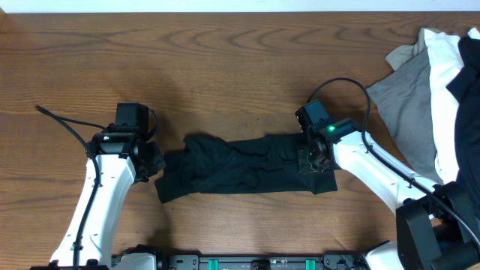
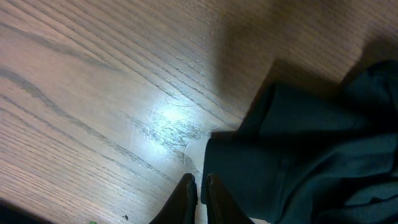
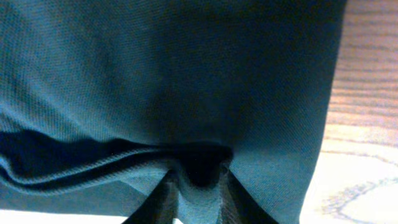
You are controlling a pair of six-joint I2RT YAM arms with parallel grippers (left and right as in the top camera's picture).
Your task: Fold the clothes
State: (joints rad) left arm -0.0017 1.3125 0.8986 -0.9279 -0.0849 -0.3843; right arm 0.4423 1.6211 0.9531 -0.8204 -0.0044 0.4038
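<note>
Black garment point(image 1: 240, 169) is lying as a long strip near the front edge of the table point(image 1: 225, 60), its long axis running left to right between the two arms. Right gripper point(image 1: 313, 155) is sitting on the strip's right end. In its wrist view the fingers point(image 3: 165, 199) are pinching a puckered fold of the dark cloth. Left gripper point(image 1: 152, 163) is sitting at the left end with its fingers pressed together. The cloth's corner is lying just beside them and nothing is visibly caught between. Only the right arm is covering its own end, and the garment is stretching from each gripper toward the other. The left is probably needing to open and take its corner before any fold. Pile of other clothes point(image 1: 424, 90) is lying far right, well apart, nearer the right arm.
</note>
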